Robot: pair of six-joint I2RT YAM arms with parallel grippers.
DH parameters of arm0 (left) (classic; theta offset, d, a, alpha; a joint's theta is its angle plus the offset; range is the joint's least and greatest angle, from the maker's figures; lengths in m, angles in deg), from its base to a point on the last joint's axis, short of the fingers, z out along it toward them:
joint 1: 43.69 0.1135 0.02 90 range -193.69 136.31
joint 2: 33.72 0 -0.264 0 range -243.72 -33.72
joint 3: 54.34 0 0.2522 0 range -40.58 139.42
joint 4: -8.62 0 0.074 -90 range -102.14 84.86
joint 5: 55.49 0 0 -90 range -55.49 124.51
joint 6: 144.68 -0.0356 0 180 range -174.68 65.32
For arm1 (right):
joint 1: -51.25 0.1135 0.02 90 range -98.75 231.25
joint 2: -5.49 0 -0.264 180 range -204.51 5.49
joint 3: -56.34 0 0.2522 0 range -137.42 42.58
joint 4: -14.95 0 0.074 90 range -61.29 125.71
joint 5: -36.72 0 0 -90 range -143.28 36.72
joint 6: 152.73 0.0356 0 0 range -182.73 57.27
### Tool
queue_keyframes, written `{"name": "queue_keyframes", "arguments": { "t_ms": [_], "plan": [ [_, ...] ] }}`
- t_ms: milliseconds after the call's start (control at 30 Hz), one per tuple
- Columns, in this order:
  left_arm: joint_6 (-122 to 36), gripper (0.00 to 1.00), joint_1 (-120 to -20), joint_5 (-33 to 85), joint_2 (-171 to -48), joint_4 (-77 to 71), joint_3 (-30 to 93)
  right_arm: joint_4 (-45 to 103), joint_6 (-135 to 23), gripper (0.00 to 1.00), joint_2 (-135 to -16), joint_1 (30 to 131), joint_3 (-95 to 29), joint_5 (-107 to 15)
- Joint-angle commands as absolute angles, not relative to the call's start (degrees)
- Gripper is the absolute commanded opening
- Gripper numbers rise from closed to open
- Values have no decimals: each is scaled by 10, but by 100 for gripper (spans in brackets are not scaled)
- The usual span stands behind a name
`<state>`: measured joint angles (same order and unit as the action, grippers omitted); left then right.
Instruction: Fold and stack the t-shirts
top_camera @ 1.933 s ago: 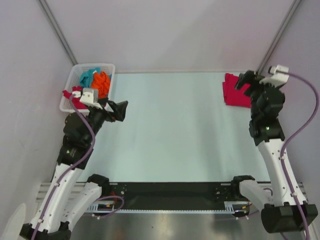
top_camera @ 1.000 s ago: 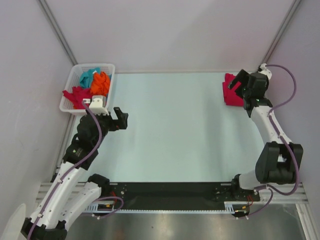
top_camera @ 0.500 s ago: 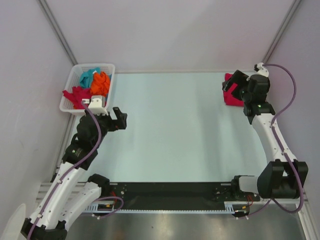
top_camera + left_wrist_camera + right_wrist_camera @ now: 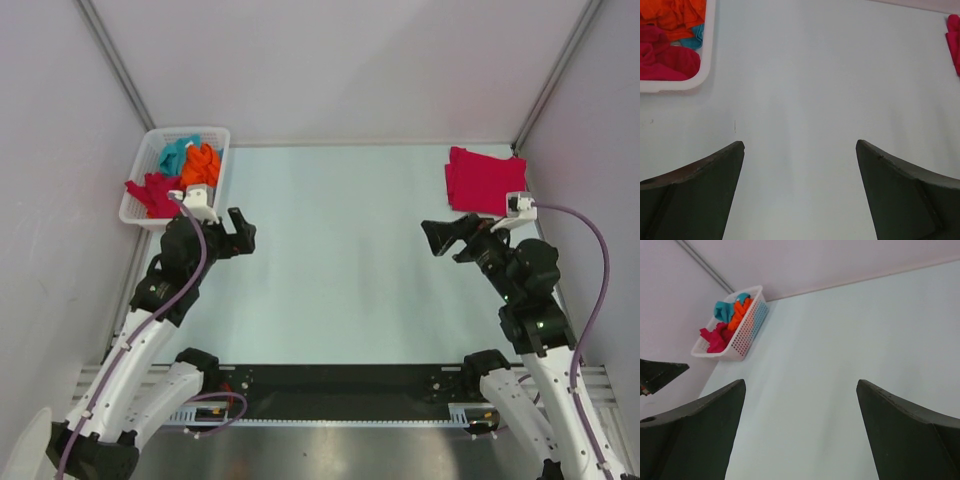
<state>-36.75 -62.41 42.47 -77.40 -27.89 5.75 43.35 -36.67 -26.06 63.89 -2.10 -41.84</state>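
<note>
A folded crimson t-shirt (image 4: 482, 180) lies flat in the far right corner of the table (image 4: 340, 270); the top view shows it whole, while the left wrist view catches only its red edge at the right border. The other shirts sit bunched in the white basket (image 4: 190, 130) at the far left: a teal t-shirt (image 4: 178, 152) farthest, an orange t-shirt (image 4: 203, 165) beside it, and a crumpled crimson t-shirt (image 4: 150, 190) nearest, spilling over the rim. The basket's perforated side wall shows in the right wrist view. The left gripper (image 4: 240, 232) hangs just near of the basket, jaws spread wide over bare table, holding nothing. The right gripper (image 4: 440, 237), near of the folded shirt and pointing left, is likewise spread and empty
</note>
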Motion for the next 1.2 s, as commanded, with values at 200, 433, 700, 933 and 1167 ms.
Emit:
{"name": "queue_keyframes", "arguments": {
  "t_ms": [200, 433, 700, 933, 1167],
  "plan": [
    [-339, 100, -600, 408, -778, -284, 81, 437, -334, 100, -356, 649, -12, -458],
    [-333, 100, -567, 357, -818, -291, 88, 419, -328, 100, -345, 658, -1, -520],
    [-325, 100, -522, 317, -835, -285, 86, 416, -339, 100, -349, 659, -7, -546],
    [-328, 100, -509, 307, -827, -282, 86, 427, -347, 100, -349, 659, -6, -555],
    [-334, 100, -508, 310, -820, -278, 84, 398, -341, 100, -331, 659, 7, -558]
  ]
}}
